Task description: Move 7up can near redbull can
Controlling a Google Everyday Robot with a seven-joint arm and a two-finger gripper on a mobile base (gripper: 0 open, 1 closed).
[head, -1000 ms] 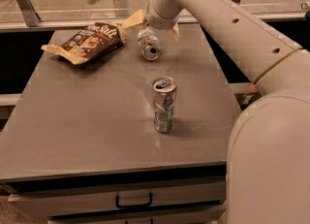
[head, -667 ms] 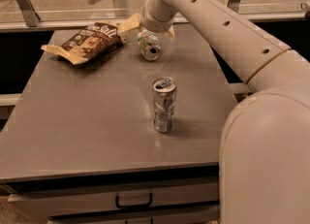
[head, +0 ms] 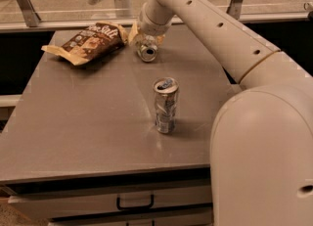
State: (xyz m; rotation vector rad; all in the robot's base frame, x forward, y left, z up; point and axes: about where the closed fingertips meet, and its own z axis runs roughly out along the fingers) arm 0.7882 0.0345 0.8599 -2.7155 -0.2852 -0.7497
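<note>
The 7up can [head: 147, 52] lies on its side at the back of the grey table [head: 73, 122], its silver top facing me. My gripper [head: 145, 38] is lowered right over it, with one finger [head: 132, 32] to its left and the other to its right. The jaws stand open around the can, and the left finger is a little apart from it. The redbull can [head: 166, 105] stands upright near the middle of the table, well in front of the 7up can.
A brown snack bag [head: 90, 41] lies at the back left, just left of the gripper. My white arm [head: 220, 34] reaches in from the right over the table's right edge. A drawer with a handle [head: 134, 203] is below the front edge.
The arm has shifted slightly left and settled lower over the 7up can. The 7up can has shifted slightly left; the redbull can stays where it was.
</note>
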